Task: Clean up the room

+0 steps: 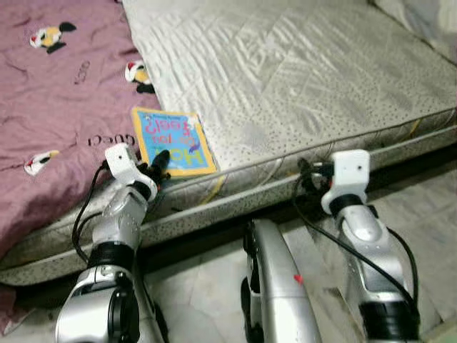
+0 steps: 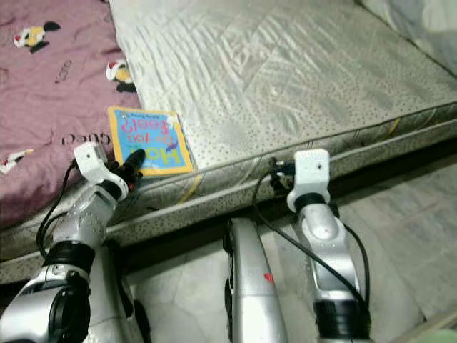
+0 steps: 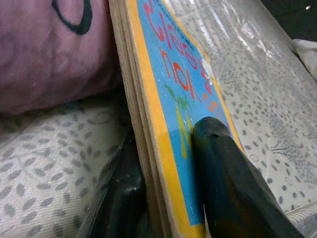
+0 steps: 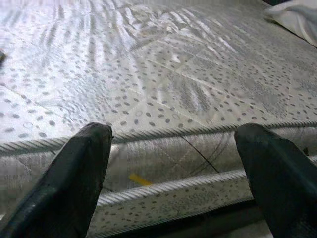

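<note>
The left end effector (image 1: 158, 166) has its two black fingers (image 3: 225, 173) closed on the near edge of a blue and yellow book (image 1: 171, 139), one above the cover and one beneath, probably because the book lies at the front edge of the mattress (image 1: 285, 86), beside the pink blanket (image 1: 57, 107), with only that edge to pinch; the right end effector (image 4: 173, 163) waits wide apart and empty at the mattress side. The book's title reads upside down and blurred; the lower finger is mostly hidden under the pages.
</note>
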Motion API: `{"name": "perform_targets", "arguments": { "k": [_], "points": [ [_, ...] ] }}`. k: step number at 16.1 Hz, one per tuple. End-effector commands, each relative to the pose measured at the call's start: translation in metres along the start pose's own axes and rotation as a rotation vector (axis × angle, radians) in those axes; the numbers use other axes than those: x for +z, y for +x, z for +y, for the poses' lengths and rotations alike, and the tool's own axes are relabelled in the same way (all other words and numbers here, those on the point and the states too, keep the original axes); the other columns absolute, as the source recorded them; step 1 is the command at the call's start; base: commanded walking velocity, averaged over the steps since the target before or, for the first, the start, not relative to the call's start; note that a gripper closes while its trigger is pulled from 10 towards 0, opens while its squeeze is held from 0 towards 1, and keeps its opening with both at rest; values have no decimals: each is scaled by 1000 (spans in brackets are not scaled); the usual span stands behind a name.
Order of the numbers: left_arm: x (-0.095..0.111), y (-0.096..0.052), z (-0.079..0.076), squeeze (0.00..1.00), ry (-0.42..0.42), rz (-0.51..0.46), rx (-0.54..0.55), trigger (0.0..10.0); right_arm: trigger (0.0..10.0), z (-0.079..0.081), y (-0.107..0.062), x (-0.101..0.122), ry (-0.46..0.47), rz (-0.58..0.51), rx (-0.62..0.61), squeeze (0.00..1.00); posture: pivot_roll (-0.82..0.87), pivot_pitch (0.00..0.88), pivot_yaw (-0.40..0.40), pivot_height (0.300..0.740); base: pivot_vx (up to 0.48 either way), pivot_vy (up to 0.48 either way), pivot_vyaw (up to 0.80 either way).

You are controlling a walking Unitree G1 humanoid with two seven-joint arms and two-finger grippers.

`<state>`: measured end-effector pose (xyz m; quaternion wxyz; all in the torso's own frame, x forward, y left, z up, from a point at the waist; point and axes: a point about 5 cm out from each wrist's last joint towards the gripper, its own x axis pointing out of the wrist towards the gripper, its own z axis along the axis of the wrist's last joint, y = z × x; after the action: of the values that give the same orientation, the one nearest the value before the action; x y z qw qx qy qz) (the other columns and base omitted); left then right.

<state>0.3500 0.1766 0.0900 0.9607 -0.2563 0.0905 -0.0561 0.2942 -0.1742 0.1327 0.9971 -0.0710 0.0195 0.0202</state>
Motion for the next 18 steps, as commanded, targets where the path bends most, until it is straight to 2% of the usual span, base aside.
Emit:
{"name": "perform_targets", "arguments": {
  "k": [1,3,6,8,10,12,13,15,16,18],
  "points": [
    [-1,-3,8,0,24,21,30,0,10000,1,2,1,2,-11,-3,0,-150,69,-49,475,0,0,0],
    [1,-2,7,0,66,17,28,0,10000,5,7,1,9,-19,1,0,-134,53,-43,475,0,0,0],
    [8,0,2,0,64,-18,-3,0,10000,8,12,1,17,-31,4,0,-115,28,-41,475,0,0,0],
    [19,3,-4,0,87,-71,-24,0,10000,13,20,3,25,-47,7,0,-92,1,-41,475,0,0,0],
    [41,6,-14,0,109,-166,-60,0,10000,20,27,8,46,-83,22,0,-67,0,-40,475,0,0,0],
    [57,4,-21,0,146,-239,-79,0,10000,28,31,11,81,-110,46,0,-45,0,-35,475,0,0,0],
    [65,-1,-26,0,173,-281,-93,0,10000,33,33,9,90,-109,51,0,-31,0,-31,475,0,0,0],
    [69,-12,-31,0,214,-323,-110,0,10000,37,36,5,116,-96,43,0,-13,0,-21,475,0,0,0],
    [69,-21,-33,0,248,-352,-101,0,10000,39,37,4,87,-92,20,0,-5,0,-14,475,0,0,0],
    [66,-43,-37,0,330,-409,-65,0,10000,46,37,8,116,-128,38,0,3,0,3,475,0,0,0]
  ]
}}
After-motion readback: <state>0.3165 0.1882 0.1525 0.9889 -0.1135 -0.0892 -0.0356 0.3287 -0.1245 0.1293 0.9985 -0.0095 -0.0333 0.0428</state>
